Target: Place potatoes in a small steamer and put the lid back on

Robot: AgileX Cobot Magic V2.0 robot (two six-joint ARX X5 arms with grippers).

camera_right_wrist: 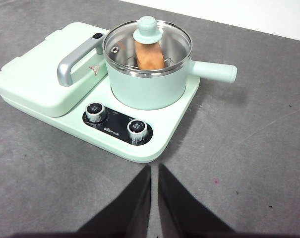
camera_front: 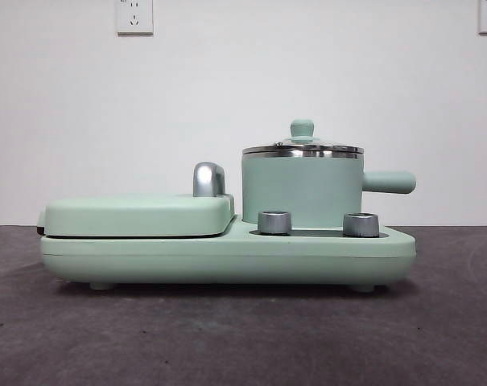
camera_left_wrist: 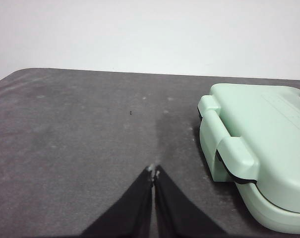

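Glass lid [camera_right_wrist: 148, 45] already sits on pot [camera_right_wrist: 149, 84], potato [camera_right_wrist: 149, 55] inside; both claws [camera_left_wrist: 153, 171] [camera_right_wrist: 154, 167] pressed together, so little's left to be knocked loose.

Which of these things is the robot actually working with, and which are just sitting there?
Part of the job:
- potato, inside the pot
- small steamer
- lid, on the pot

Just there:
- griddle, closed
- two knobs
- wall sockets

The lid [camera_right_wrist: 148, 42] sits on the small steamer [camera_right_wrist: 149, 84], the potato [camera_right_wrist: 149, 55] visible inside.
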